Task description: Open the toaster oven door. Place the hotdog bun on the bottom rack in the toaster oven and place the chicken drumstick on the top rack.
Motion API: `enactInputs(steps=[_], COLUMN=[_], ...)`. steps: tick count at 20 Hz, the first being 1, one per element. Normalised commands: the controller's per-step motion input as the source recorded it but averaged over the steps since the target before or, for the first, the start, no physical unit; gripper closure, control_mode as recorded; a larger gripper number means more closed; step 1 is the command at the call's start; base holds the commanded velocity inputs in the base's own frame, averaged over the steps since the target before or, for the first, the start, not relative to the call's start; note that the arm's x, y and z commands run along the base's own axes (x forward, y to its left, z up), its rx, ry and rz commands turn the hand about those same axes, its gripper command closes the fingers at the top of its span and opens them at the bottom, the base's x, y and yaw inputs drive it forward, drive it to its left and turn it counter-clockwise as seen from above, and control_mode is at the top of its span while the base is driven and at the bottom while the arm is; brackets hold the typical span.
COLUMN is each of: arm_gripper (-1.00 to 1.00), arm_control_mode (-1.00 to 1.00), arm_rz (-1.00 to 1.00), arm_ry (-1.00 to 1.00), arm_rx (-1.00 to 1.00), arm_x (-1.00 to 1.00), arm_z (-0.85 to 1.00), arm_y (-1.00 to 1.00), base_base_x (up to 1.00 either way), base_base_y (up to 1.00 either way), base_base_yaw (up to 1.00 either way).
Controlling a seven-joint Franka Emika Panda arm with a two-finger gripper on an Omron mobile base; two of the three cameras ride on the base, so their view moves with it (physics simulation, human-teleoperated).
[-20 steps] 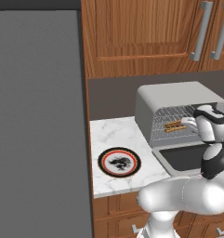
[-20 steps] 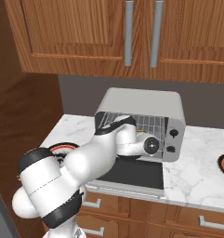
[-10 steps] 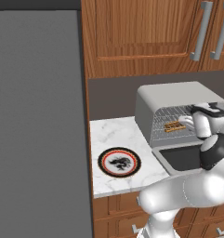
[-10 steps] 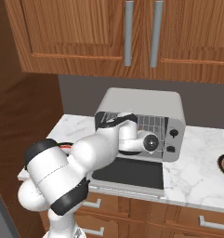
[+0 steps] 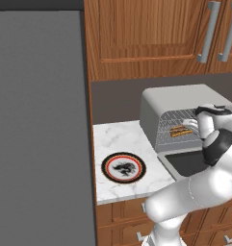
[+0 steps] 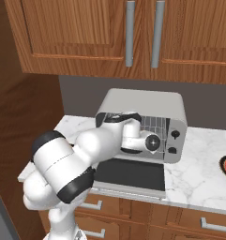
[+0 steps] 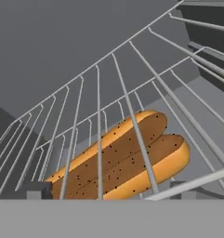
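Toaster oven door (image 6: 128, 173) is dropped open, hotdog bun (image 7: 127, 162) is racked, claw (image 5: 197, 126) spread empty, chicken drumstick left.

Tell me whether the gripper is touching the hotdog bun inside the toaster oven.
Cannot tell. In the hand view the hotdog bun lies behind rack wires, and no contact or gap with the fingertips shows plainly.

Over the last second your arm has swung: its big elbow joint (image 6: 63, 164), which sat low at the left of the right base view, now stands higher and nearer the toaster oven (image 6: 147, 119). The wrist has shifted slightly at the oven mouth; whether the claw itself moved is hard to tell, as it is hidden inside.
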Motion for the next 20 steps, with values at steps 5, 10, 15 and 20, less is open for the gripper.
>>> enactInputs(steps=[5,10,15,20], arm_gripper=[-1.00,-1.00,-1.00,-1.00], arm_control_mode=[-1.00,-1.00,-1.00,-1.00], arm_rz=[0.00,0.00,0.00,0.00], arm_ry=[0.00,0.00,0.00,0.00], arm_rx=[0.00,0.00,0.00,0.00], arm_x=[0.00,-0.06,-0.31,-0.44], arm_z=[-0.12,-0.11,-0.20,-0.21], arm_y=[-0.04,-0.05,-0.01,0.00], base_base_x=[0.00,0.00,0.00,0.00], base_base_y=[0.00,0.00,0.00,0.00], base_base_yaw=[0.00,0.00,0.00,0.00])
